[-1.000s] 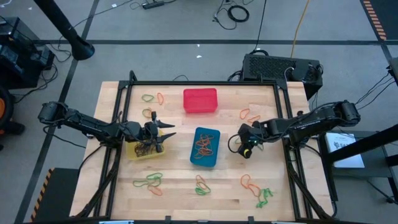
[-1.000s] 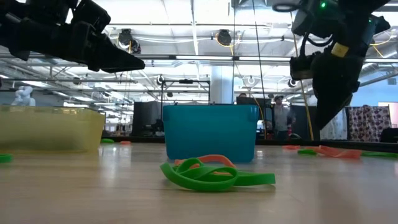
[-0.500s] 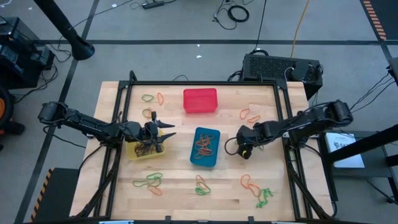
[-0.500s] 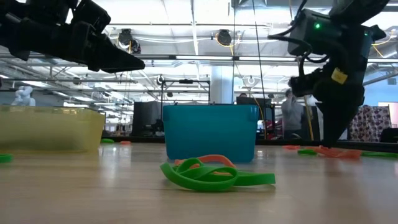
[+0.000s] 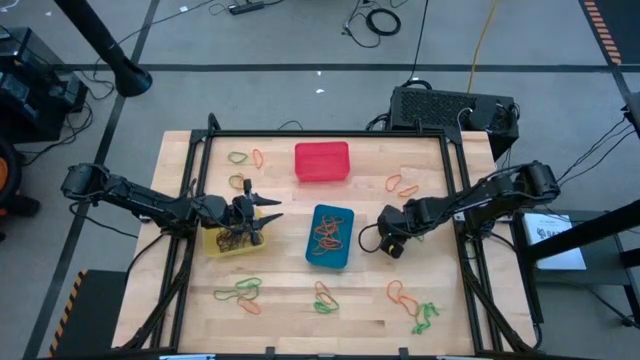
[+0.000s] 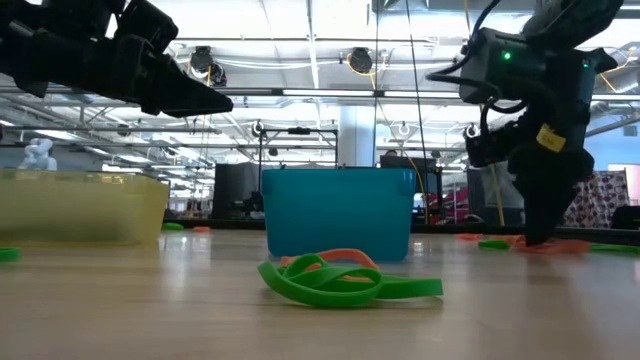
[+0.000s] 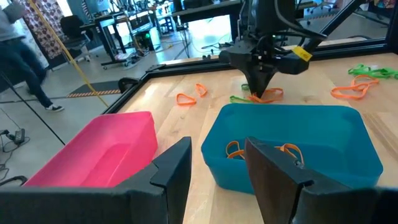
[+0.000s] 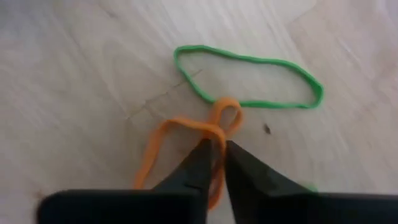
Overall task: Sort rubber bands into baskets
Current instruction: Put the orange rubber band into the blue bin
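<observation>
My right gripper (image 5: 392, 244) points down at the table just right of the blue basket (image 5: 331, 208), shut on an orange rubber band (image 8: 180, 124). A green band (image 8: 249, 58) lies touching that one. My left gripper (image 5: 265, 215) hangs open and level over the yellow basket (image 5: 215, 246), which holds dark bands. The blue basket holds orange bands (image 5: 328, 235). At the far side of the table stands the red basket (image 5: 322, 146). My right gripper pinches the orange band between its two fingertips at a narrow stretch (image 8: 214, 134) near the small loop at one end. The fingers come from above, pointing down. The band lies slack on the table (image 6: 560, 245).
Loose orange and green bands lie in small heaps at the far left (image 5: 242, 157), far right (image 5: 403, 185), near left (image 5: 240, 292), near middle (image 5: 325, 298) and near right (image 5: 425, 315). A black frame (image 5: 330, 133) runs along the table's edges.
My right gripper has sunk to the table and tipped more steeply downward, shifting a little toward the blue basket, and its fingertips have come down onto the orange band.
</observation>
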Tool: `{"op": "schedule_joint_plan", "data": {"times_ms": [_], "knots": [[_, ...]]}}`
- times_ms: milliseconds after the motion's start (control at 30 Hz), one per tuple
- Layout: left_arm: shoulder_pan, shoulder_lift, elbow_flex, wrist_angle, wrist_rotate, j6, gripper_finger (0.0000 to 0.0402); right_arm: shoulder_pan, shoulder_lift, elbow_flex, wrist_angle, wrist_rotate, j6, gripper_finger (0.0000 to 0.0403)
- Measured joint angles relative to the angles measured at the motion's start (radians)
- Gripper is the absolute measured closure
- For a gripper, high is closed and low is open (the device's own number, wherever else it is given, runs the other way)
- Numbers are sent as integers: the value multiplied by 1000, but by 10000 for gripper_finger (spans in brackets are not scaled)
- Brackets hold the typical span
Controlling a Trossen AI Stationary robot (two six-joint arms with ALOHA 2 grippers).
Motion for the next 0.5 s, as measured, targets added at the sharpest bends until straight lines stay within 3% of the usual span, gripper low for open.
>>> {"op": "schedule_joint_plan", "data": {"times_ms": [100, 500], "knots": [[0, 0, 0, 1, 0, 0, 244, -2, -29, -3, -12, 0, -18, 396], [0, 0, 0, 3, 0, 0, 244, -2, -200, 100, -144, 5, -15, 401]]}}
